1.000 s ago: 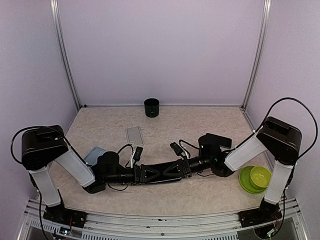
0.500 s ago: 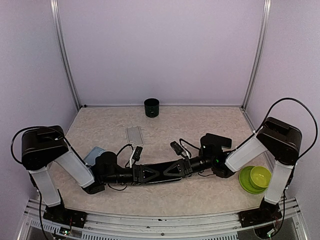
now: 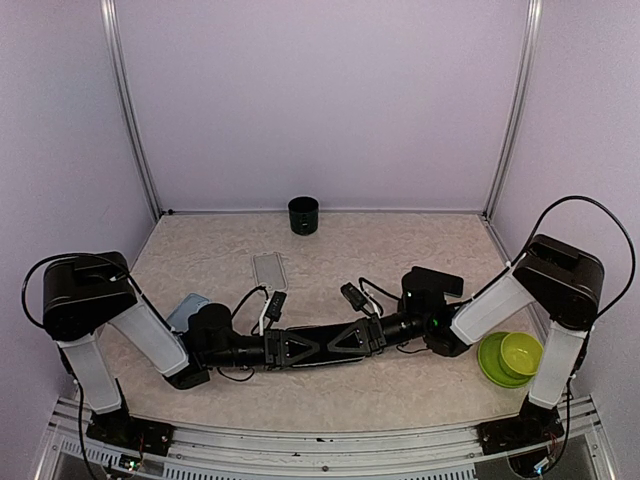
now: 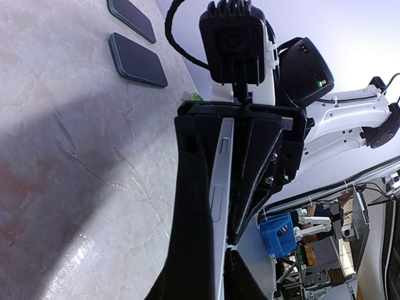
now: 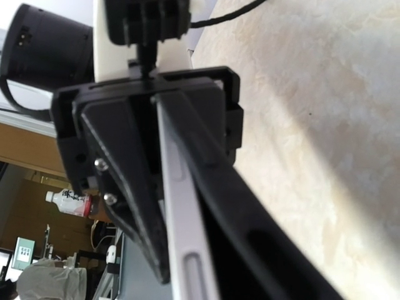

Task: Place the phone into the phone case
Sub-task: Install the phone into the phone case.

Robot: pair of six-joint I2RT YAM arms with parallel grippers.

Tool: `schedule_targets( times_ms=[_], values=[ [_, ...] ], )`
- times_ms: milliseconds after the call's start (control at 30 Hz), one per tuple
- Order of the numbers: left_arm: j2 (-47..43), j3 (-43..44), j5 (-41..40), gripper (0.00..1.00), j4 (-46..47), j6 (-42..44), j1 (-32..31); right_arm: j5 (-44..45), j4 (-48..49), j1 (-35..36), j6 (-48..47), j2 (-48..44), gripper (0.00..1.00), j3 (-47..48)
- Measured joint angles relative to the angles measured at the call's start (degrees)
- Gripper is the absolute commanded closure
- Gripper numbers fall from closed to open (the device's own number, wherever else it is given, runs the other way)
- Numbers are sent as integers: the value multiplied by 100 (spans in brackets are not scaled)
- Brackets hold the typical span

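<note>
From the top camera I see both arms stretched low over the desk (image 3: pixel 420 250), meeting nose to nose near its middle, closer to the near edge. The left gripper (image 3: pixel 288 348) and right gripper (image 3: pixel 362 337) face each other, and the phone case (image 3: pixel 322 343) shows as a dark bar held between them. A pale flat slab (image 3: pixel 269 270) lies just beyond them, a blue slab (image 3: pixel 187 308) pokes out beside the left arm, a black cup (image 3: pixel 303 215) stands at the far edge, and green bowls (image 3: pixel 510 357) sit near the right near corner. On my left wrist camera the phone (image 4: pixel 220 181) stands on edge, its silver side with buttons toward me and the black case pressed along its left; my left fingers are closing on the pair. A dark slab (image 4: pixel 137 60) lies on the desk beyond. On the right wrist camera the silver edge runs into the left arm's fingers with the case alongside; whether the right jaws grip or sit loose I cannot tell
</note>
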Motion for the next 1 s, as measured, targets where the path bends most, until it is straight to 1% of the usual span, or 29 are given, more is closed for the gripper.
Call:
schedule_targets(
  times_ms=[400, 667, 800, 1000],
  values=[
    [0, 0, 2, 88, 39, 2, -24, -4, -105, 7, -61, -79, 73, -11],
    [-15, 0, 0, 95, 76, 7, -46, -11, -361, 11, -197, -267, 66, -9],
    [-76, 0, -2, 99, 63, 39, -55, -9, -505, 11, -286, -400, 64, -2],
    [-321, 0, -9, 100, -157, 210, -74, 13, -780, 13, -459, -645, 60, 24]
  ],
)
